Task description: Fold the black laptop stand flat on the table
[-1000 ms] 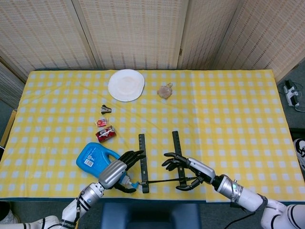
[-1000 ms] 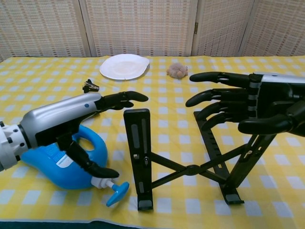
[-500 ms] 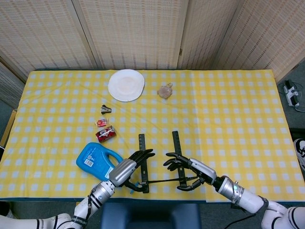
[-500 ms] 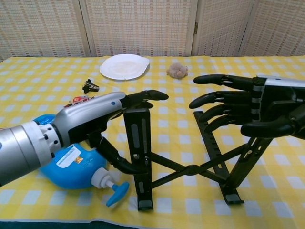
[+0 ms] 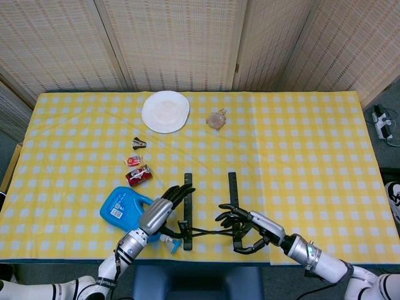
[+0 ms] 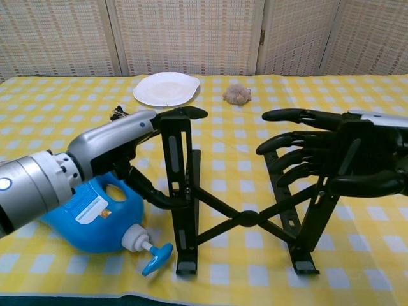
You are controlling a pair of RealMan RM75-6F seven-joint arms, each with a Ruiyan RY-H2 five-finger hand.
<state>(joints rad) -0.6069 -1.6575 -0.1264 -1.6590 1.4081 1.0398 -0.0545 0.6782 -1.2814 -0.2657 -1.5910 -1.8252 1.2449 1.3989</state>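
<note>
The black laptop stand stands near the table's front edge, its two rails joined by crossed links. My left hand grips the left rail: fingers lie over its top end and the thumb lies across its front. The rail is tipped up steeply. My right hand is open around the top of the right rail, fingers spread behind it and thumb in front. In the head view the stand lies between the left hand and the right hand.
A blue pump bottle lies against my left forearm, its nozzle by the stand's left foot. Farther back are a white plate, a beige lump, a black clip, a small packet and a red can.
My left hand moved right from beside the bottle, closed on the left rail and tipped it up. The whole stand now stands steeper. My right hand stayed at the right rail.
</note>
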